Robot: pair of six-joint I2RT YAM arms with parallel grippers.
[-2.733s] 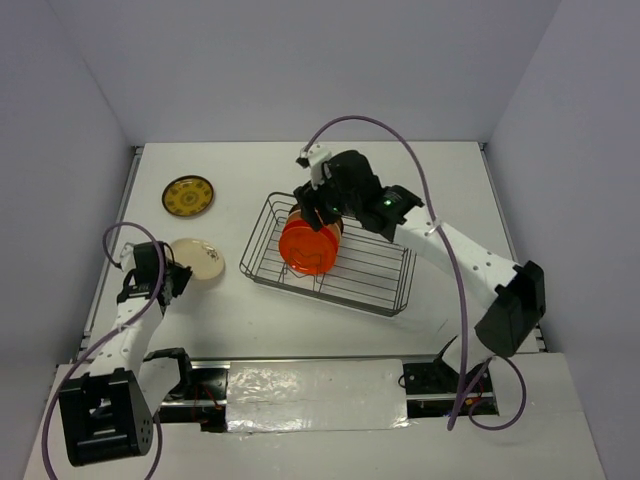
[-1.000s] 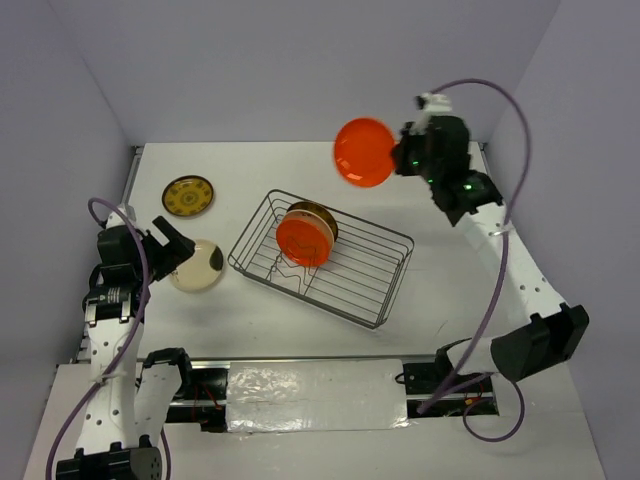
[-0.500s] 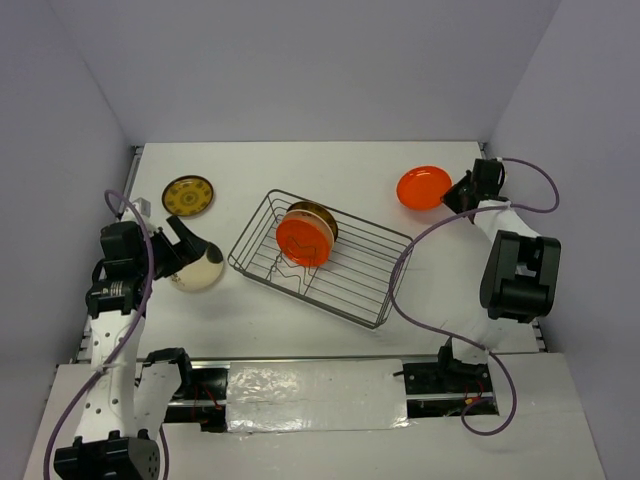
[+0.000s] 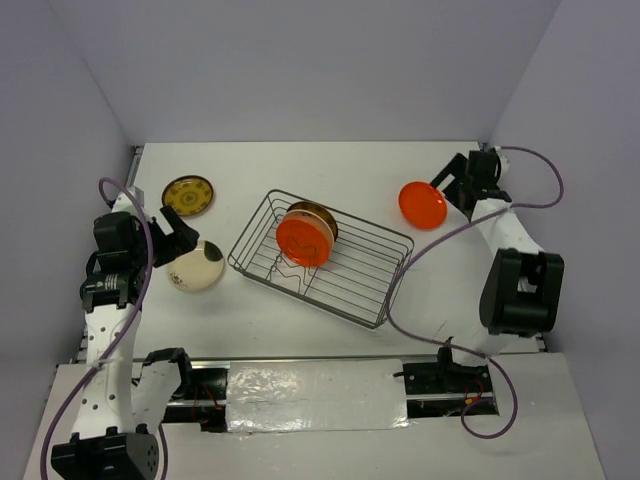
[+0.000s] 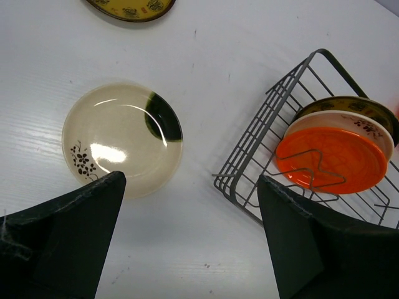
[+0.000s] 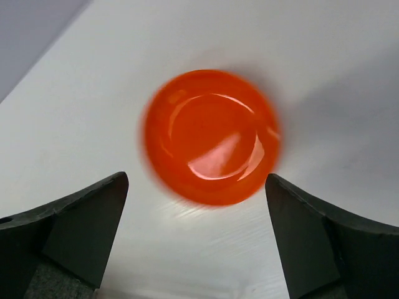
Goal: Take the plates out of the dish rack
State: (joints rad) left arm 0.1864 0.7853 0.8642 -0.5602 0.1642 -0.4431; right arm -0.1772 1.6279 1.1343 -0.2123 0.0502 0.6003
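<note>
The dish rack (image 4: 352,278) stands mid-table with three plates upright at its left end: an orange-red one (image 4: 304,241) in front, a cream one (image 5: 361,123) behind it, and a dark yellow one (image 4: 320,214) at the back. A second orange-red plate (image 4: 422,204) lies on the table at the right. It looks blurred in the right wrist view (image 6: 211,136), just beyond my open right gripper (image 6: 196,179), apart from its fingers. My left gripper (image 5: 191,180) hangs open above the table near a cream plate (image 5: 118,143) with a dark mark.
A dark yellow patterned plate (image 4: 188,195) lies at the far left, behind the cream plate (image 4: 197,266). The right half of the rack holds no plates. Side walls close in the table on the left and right.
My right gripper has opened and let go of the orange-red plate, which now lies on the table at the right. The left gripper has opened and risen.
</note>
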